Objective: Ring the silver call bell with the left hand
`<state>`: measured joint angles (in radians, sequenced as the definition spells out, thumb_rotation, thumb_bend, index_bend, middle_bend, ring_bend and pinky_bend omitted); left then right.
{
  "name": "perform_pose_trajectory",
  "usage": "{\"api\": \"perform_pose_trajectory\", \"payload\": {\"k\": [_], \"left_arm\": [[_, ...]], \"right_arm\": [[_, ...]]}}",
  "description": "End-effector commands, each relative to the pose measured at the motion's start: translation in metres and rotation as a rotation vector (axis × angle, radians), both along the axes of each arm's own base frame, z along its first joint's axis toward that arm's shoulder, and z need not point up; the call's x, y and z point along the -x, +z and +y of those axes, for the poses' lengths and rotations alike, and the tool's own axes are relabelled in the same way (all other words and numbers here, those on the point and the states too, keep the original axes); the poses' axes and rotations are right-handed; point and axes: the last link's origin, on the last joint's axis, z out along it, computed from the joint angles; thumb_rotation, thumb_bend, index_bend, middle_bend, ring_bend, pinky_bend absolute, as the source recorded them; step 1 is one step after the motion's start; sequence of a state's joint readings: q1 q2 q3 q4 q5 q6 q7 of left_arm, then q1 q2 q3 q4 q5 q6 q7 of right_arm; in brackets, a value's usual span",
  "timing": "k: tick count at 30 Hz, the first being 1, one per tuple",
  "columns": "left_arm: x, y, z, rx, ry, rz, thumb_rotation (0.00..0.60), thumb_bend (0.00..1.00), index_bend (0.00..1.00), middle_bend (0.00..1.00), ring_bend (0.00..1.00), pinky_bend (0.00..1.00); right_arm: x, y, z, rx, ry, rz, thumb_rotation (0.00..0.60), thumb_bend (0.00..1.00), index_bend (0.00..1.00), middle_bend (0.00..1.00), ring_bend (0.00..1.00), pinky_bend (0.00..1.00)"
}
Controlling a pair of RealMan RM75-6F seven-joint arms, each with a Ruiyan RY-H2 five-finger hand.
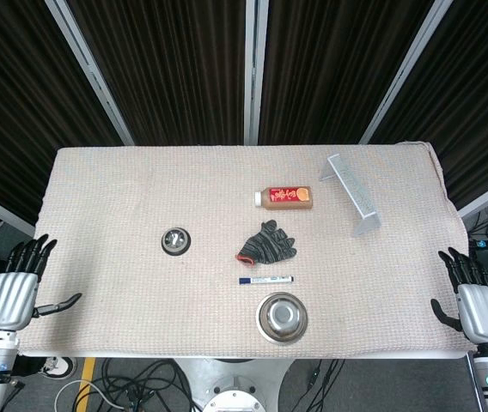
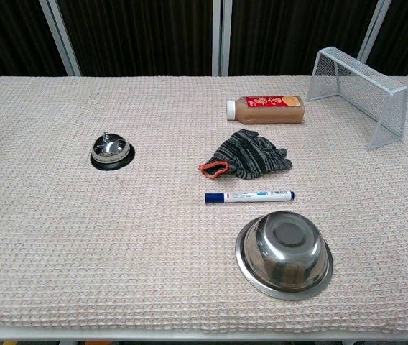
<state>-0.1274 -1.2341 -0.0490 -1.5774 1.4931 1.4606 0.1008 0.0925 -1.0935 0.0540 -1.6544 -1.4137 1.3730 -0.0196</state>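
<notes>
The silver call bell [image 1: 174, 241] stands on the left half of the table [image 1: 106, 189], about midway between the far edge and the near edge, on its black base, and nothing touches it. The left hand [image 1: 16, 287] is beside the left edge of the table, near the front corner, well apart from the bell; its fingers are stretched and apart and it holds nothing. The right hand [image 1: 476, 300] is beside the right edge, near the front corner, also released, with the fingers apart. In the middle of the table lies a knitted glove [image 1: 267, 244]. Behind it, toward the far edge, a bottle [image 1: 284, 197] lies on its side. A marker pen [image 1: 265, 280] lies just in front of the glove, and a steel bowl [image 1: 282, 316] stands near the front edge. A small white mesh goal [image 1: 352, 194] stands near the far right corner.
</notes>
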Motion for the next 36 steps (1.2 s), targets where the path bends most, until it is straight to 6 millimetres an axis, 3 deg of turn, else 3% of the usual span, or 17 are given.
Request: {"api": "perform_pose_trajectory", "payload": {"k": [1, 12, 19, 27, 36], "left_arm": [[0.000, -0.001, 0.000, -0.004, -0.004, 0.009, 0.106, 0.00, 0.00, 0.00, 0.00, 0.00], [-0.002, -0.001, 0.007, 0.010, 0.012, 0.049, 0.071, 0.00, 0.00, 0.00, 0.00, 0.00], [-0.007, -0.013, 0.021, 0.043, -0.013, 0.061, 0.045, 0.00, 0.00, 0.00, 0.00, 0.00], [-0.030, -0.052, 0.058, 0.133, -0.082, 0.026, 0.047, 0.00, 0.00, 0.00, 0.00, 0.00], [-0.062, -0.118, 0.095, 0.278, -0.157, 0.020, 0.047, 0.00, 0.00, 0.00, 0.00, 0.00]], "right_arm": [[0.000, -0.001, 0.000, -0.002, -0.001, 0.000, 0.600, 0.26, 0.00, 0.00, 0.00, 0.00], [-0.001, 0.001, -0.002, 0.012, 0.001, -0.012, 0.600, 0.25, 0.00, 0.00, 0.00, 0.00], [0.000, 0.000, 0.001, -0.002, 0.001, 0.006, 0.600, 0.25, 0.00, 0.00, 0.00, 0.00], [0.000, 0.000, 0.000, -0.007, -0.006, 0.021, 0.600, 0.25, 0.00, 0.00, 0.00, 0.00], [0.001, 0.001, 0.002, -0.003, -0.018, 0.026, 0.600, 0.25, 0.00, 0.00, 0.00, 0.00]]}}
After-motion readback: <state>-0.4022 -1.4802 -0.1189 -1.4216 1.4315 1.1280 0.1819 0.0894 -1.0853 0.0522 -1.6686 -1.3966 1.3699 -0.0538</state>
